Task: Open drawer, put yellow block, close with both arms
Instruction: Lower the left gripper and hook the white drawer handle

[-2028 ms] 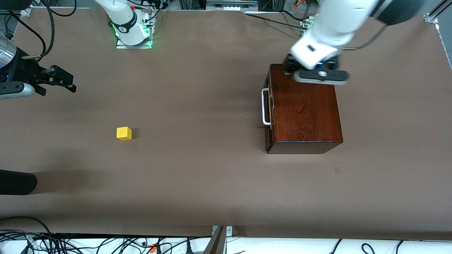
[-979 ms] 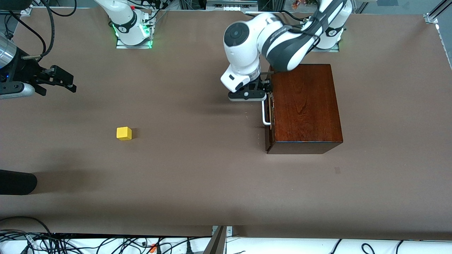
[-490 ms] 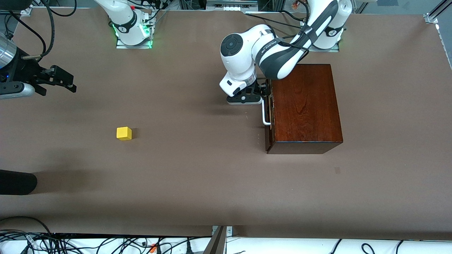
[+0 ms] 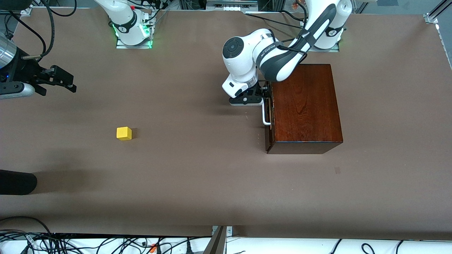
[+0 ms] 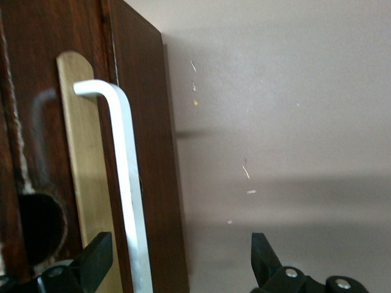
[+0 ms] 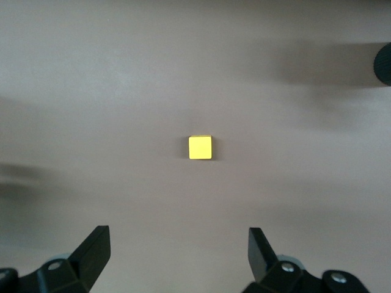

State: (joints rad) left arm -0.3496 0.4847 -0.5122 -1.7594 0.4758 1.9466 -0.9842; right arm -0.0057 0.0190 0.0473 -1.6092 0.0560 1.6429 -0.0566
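Observation:
The dark mahogany box stands toward the left arm's end of the table. Its drawer is closed, and the white bar handle faces the table's middle. My left gripper is low at the handle's end farther from the front camera. It is open in the left wrist view, with the handle between its fingers, close to one finger. The yellow block sits on the table toward the right arm's end. My right gripper hovers open, and its wrist view shows the block below it.
A black rounded object juts in at the right arm's end, nearer the front camera than the block. Cables lie along the table's near edge. The arm bases stand at the table's top edge.
My left arm swung from above the box's top down to the drawer's front and settled at the handle's end. The right arm and the block have not moved.

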